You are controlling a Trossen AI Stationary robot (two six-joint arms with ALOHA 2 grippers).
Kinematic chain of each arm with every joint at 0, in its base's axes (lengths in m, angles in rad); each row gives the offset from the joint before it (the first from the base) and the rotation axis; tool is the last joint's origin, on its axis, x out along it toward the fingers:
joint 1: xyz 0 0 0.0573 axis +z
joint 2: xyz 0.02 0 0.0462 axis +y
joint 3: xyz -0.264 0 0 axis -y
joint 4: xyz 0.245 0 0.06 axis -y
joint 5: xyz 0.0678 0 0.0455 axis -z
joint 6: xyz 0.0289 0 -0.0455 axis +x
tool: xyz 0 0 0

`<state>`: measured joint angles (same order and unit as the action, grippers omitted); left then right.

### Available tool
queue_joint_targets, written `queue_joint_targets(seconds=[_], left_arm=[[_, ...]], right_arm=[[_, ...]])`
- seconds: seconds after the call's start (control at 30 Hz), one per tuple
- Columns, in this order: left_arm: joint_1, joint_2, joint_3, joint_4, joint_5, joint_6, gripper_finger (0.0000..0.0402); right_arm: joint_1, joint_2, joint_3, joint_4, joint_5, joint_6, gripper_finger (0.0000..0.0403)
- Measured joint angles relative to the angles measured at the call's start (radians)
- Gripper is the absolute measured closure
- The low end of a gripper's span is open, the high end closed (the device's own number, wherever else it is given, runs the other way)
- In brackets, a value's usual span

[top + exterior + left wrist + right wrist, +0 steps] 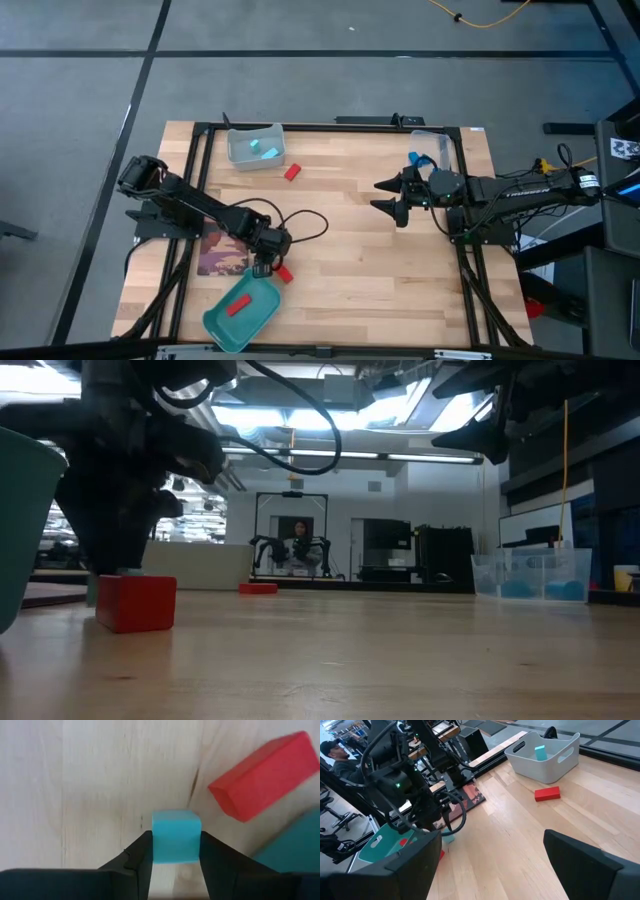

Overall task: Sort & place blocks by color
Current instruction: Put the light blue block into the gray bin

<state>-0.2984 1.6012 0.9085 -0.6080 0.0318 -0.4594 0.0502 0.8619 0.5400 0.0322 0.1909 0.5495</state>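
My left gripper [263,264] is down at the near-left part of the table, pointing down, shut on a light cyan block [176,842]. A red block [265,775] lies on the wood right beside it, next to the teal tray [240,318], which holds another red block [237,306]. A third red block [292,172] lies near the grey bin [255,146], which holds cyan blocks [540,752]. Dark blue blocks [415,158] sit in the clear bin [437,148] at the far right. My right gripper [390,196] hovers open over the right half of the table. My left gripper pinches the cyan block by two opposite side faces [155,845], one finger [142,852] on each side. It comes from above, pointing down. The block sits square between the fingers at table level; whether it touches the wood I cannot tell.
A dark printed mat [218,252] lies under the left arm at the table's left edge. A black cable [300,222] loops over the wood behind the left gripper. The middle of the table is bare wood [350,250]. A person [335,755] sits in the room beyond.
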Motion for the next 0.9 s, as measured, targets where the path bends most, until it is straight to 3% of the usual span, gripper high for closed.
queue_joint_targets(seconds=[0.2, 0.37, 0.6, 0.73, 0.9], left_arm=[[0.067, -0.134, 0.003, -0.049, 0.023, 0.010, 0.0272], [0.153, -0.326, 0.003, -0.025, -0.043, 0.025, 0.0273], [0.282, -0.539, 0.004, 0.287, -0.171, 0.098, 0.0273], [0.343, -0.573, 0.005, 0.512, -0.198, 0.179, 0.0273], [0.379, -0.556, 0.005, 0.727, -0.155, 0.217, 0.0273]], right_arm=[[0.000, 0.000, 0.000, 0.004, -0.001, -0.002, 0.0051], [0.000, 0.000, 0.000, 0.029, -0.009, -0.035, 0.0052], [0.000, 0.000, 0.000, 0.181, -0.036, -0.086, 0.0052], [0.000, 0.000, 0.000, 0.275, -0.035, -0.159, 0.0052], [0.000, 0.000, 0.001, 0.379, -0.035, -0.163, 0.0052]])
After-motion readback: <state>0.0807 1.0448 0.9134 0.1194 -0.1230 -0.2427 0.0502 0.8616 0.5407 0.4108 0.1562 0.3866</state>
